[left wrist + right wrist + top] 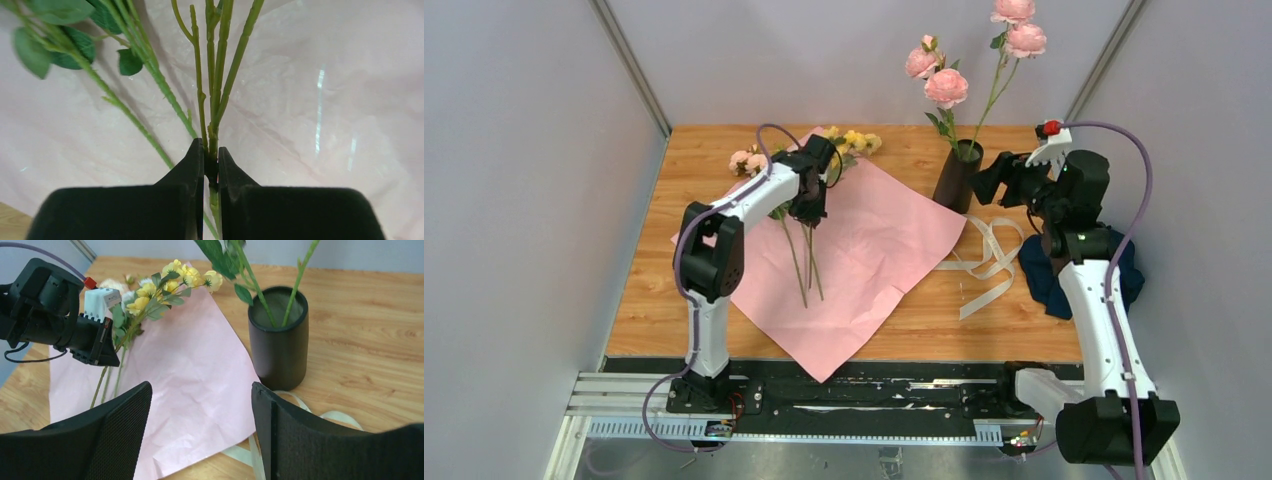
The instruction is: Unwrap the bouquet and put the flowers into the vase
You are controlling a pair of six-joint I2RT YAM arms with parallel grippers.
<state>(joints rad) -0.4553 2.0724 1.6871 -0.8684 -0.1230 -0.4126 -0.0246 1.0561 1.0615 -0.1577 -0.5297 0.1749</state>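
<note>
Several small pink and yellow long-stemmed flowers [856, 140] lying on spread pale pink wrapping paper [884, 245], left jaws clamping their green stems, right jaws gaping near tall matte black vase [956, 180], far right.

Your bouquet [864, 235] is undone. The pale pink paper [884, 265] lies spread flat on the table [944, 335], one corner toward the near edge, a bit crinkled. The cream ribbon [989, 262] sits in loose loops just off its right corner. The flowers [849, 140] stretch across the paper with small yellow blooms at the far edge, small pink ones [746, 160] to their left, and thin green stems [220, 75] running toward the near edge. Your left gripper [211, 156] is pinched on a stem. The vase [957, 178], matte black and narrow, stands upright at the back beside the paper's right corner, with big pink roses [946, 87] in it.
</note>
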